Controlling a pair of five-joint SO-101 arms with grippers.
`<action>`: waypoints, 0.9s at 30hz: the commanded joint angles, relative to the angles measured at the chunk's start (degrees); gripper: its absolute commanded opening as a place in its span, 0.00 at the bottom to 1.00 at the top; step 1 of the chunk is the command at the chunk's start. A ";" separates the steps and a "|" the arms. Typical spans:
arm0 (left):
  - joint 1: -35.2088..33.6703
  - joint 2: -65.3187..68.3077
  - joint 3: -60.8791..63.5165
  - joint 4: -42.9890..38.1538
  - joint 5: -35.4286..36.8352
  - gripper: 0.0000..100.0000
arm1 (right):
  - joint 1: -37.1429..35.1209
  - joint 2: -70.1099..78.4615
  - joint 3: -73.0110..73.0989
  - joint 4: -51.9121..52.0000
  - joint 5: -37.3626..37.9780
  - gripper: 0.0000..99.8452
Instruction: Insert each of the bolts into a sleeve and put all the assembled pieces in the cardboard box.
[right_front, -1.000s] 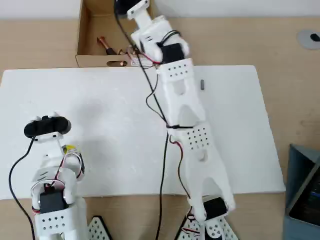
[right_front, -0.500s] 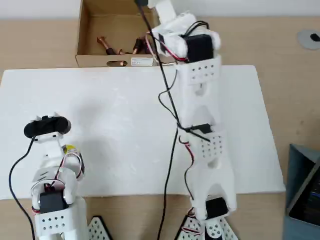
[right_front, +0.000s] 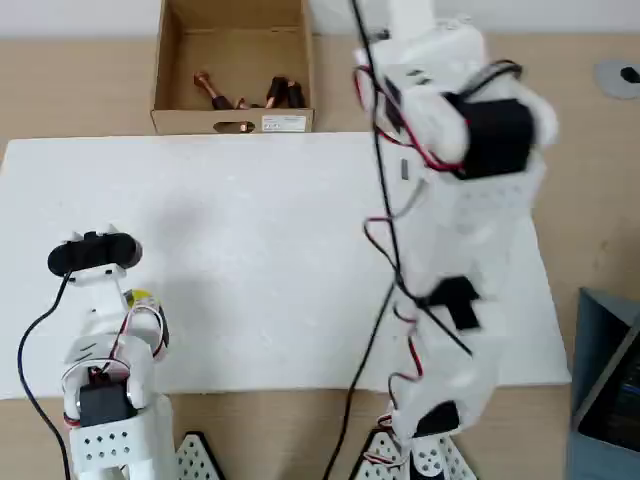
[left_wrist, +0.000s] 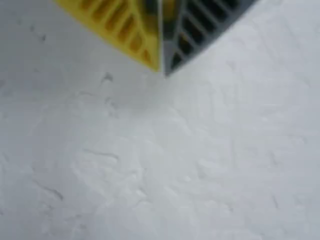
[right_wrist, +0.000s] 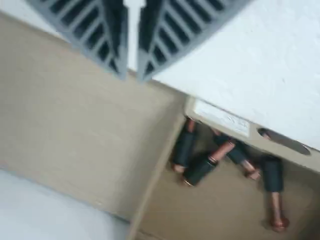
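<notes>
The cardboard box (right_front: 232, 124) stands at the table's far edge, left of centre. Several assembled pieces (right_front: 245, 92), copper bolts in black sleeves, lie along its near wall. In the right wrist view the same pieces (right_wrist: 200, 167) lie inside the box (right_wrist: 160, 170). My right gripper (right_wrist: 131, 75) hangs above the wood table beside the box, its grey jaws almost together with nothing between them. The right arm (right_front: 450, 130) rises high over the white mat (right_front: 250, 250). My left gripper (left_wrist: 161, 70) is shut and empty, just above the mat (left_wrist: 175, 165). The left arm (right_front: 100, 330) stands at the near left.
A small grey piece (right_front: 405, 168) lies on the mat by the right arm. A grey bin (right_front: 605, 380) stands at the right edge, and a round grey disc (right_front: 618, 78) lies at the far right on the table.
The right arm has drawn back from over the box, swinging right and rising, so the pieces inside now show. The left arm has stayed still.
</notes>
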 joint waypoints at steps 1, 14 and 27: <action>-0.09 -0.40 -0.18 -0.26 -0.26 0.00 | 2.59 -12.70 11.38 1.23 -0.79 0.01; -0.09 -0.40 -0.18 -0.26 -0.26 0.00 | 10.95 -47.69 58.68 -2.20 -3.16 0.01; -0.09 -0.40 -0.18 -0.26 -0.26 0.00 | 13.41 -82.24 117.41 -25.76 -4.31 0.01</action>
